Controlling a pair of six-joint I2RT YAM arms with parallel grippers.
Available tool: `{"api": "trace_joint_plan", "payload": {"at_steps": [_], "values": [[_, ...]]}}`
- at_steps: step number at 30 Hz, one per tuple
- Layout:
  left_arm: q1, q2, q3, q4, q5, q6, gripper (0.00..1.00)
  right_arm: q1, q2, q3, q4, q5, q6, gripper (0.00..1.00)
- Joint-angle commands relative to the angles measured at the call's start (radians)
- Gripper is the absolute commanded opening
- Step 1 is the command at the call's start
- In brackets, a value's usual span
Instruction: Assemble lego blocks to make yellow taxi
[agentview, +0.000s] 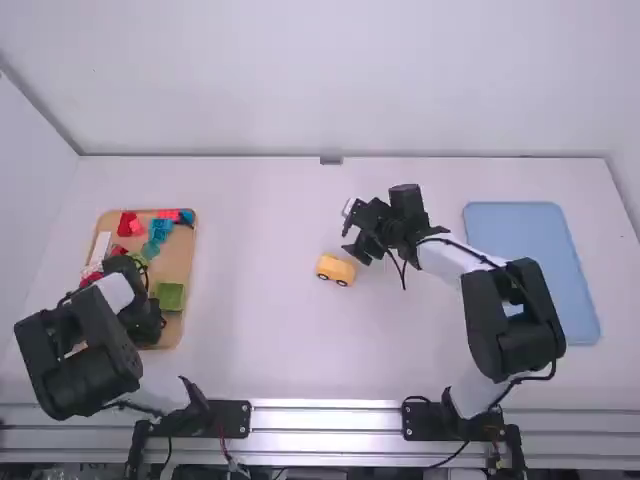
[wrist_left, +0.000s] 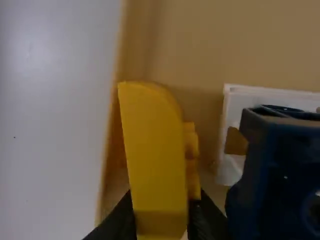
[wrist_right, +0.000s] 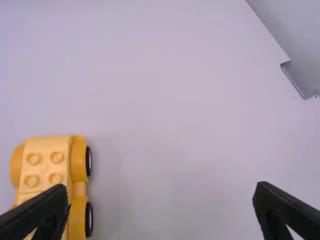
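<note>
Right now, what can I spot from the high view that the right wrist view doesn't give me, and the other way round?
High view: the blue tray, the wooden tray with its coloured blocks, and the left arm above that tray.

Right wrist view: round studs on top of the little yellow car.

Both: the yellow car itself, with black wheels, the right tool and the white table.

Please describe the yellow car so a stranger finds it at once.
On the white table, look between the wooden tray and the blue tray. Near the right gripper stands a small yellow car. Unlike the blocks in the wooden tray, it stands on the table, on dark wheels.
</note>
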Motion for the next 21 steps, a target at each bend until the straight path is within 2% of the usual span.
{"api": "trace_joint_plan", "payload": {"at_steps": [1, 7, 13, 14, 16, 17, 19, 21], "values": [[-0.002, 0.011, -0.015, 0.008, 0.005, 0.008, 0.22, 0.002, -0.013, -0.004, -0.004, -0.005, 0.004, 0.98], [-0.003, 0.011, -0.015, 0.067, 0.128, 0.101, 0.18, 0.002, -0.013, -0.004, -0.004, -0.008, 0.004, 0.98], [-0.003, 0.011, -0.015, 0.066, 0.178, 0.103, 0.20, 0.002, -0.013, -0.005, -0.004, -0.008, 0.004, 0.98], [0.000, 0.011, -0.015, 0.065, 0.171, 0.103, 0.25, 0.002, -0.013, -0.005, -0.004, -0.008, 0.004, 0.98], [-0.002, 0.011, -0.015, 0.058, 0.142, 0.103, 0.43, 0.002, -0.013, -0.005, -0.004, -0.005, 0.004, 0.98], [-0.002, 0.011, -0.015, 0.056, 0.136, 0.103, 0.44, 0.002, -0.013, -0.005, -0.004, -0.005, 0.004, 0.98], [-0.002, 0.011, -0.010, 0.043, 0.086, 0.103, 0.60, 0.002, -0.013, -0.005, -0.004, -0.006, 0.004, 0.99], [0.001, 0.011, -0.001, 0.024, 0.066, 0.103, 0.61, 0.002, -0.013, -0.005, -0.003, -0.008, 0.003, 0.98]]}}
